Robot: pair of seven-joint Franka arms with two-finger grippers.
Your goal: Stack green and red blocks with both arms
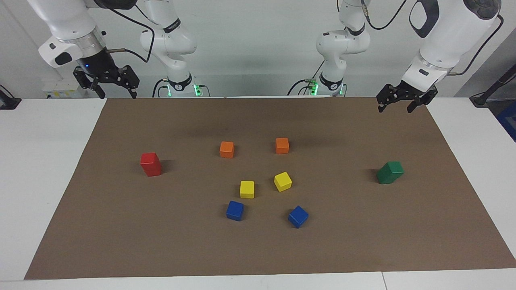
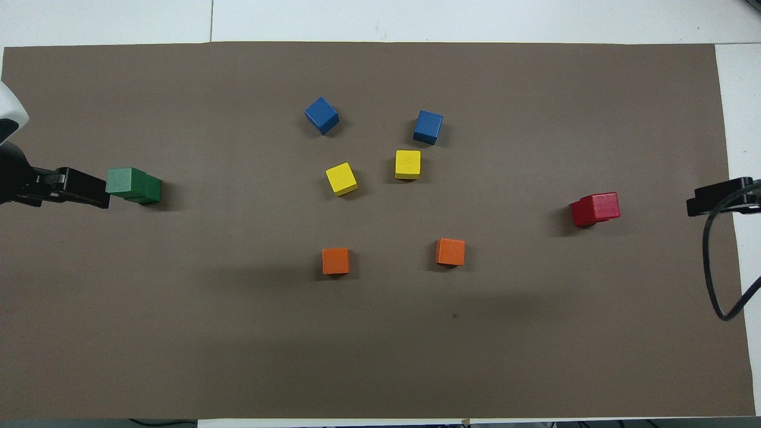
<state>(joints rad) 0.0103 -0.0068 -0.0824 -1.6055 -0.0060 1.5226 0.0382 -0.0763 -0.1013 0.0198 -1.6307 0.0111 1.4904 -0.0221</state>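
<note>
You see both stacks built: the red stack near the right arm's end, the green stack near the left's. The left gripper and right gripper hang released over the mat's left and right ends.

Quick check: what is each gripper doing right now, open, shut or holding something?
Left gripper: open, holding nothing, raised over the mat's left end.
Right gripper: open, holding nothing, raised at its own end of the table.

Red stack, green stack, plain brown mat.
</note>
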